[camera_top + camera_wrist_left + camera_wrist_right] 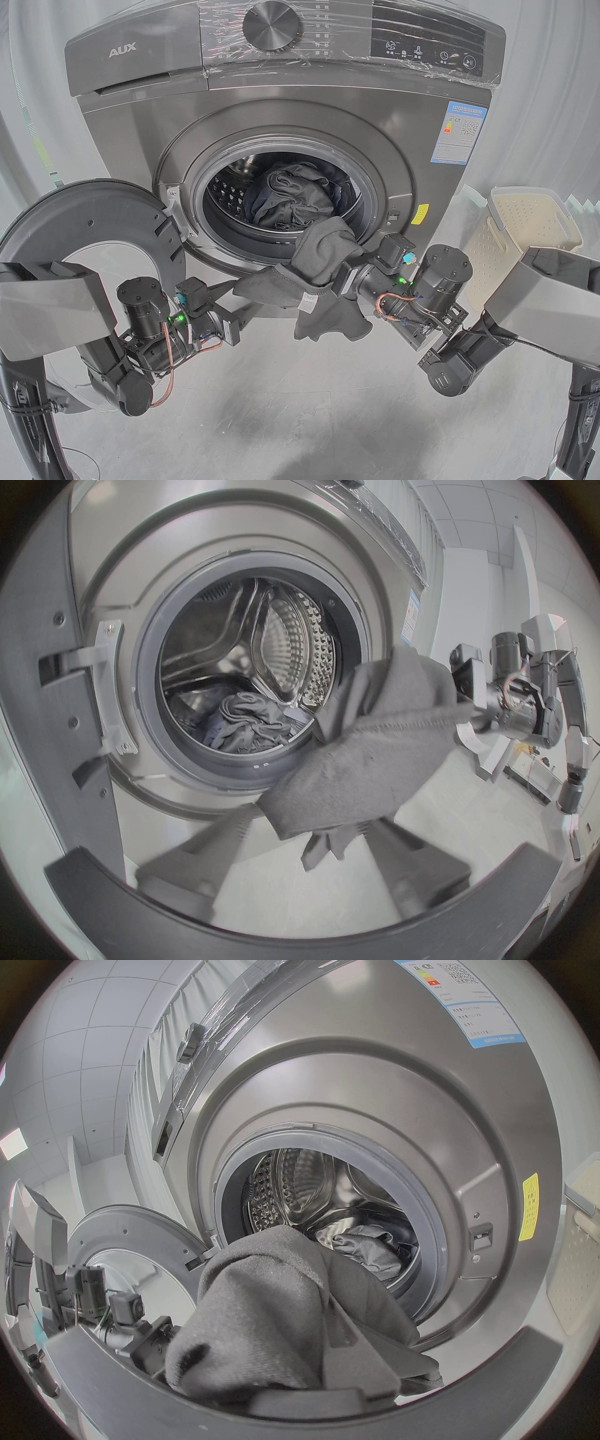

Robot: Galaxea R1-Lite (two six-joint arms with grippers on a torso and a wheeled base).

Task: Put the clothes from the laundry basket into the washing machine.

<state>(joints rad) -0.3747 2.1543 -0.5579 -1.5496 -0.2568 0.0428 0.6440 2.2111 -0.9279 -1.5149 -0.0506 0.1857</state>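
Soft, light, dark-grey knit garment (319, 250) sags limply from the right hand (342, 276), which grasps it; left hand (247, 300) released. Best gripped at bunched folds.

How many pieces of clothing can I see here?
2: a grey garment in the right gripper at the drum mouth, and a dark bundle inside, which may hide more.
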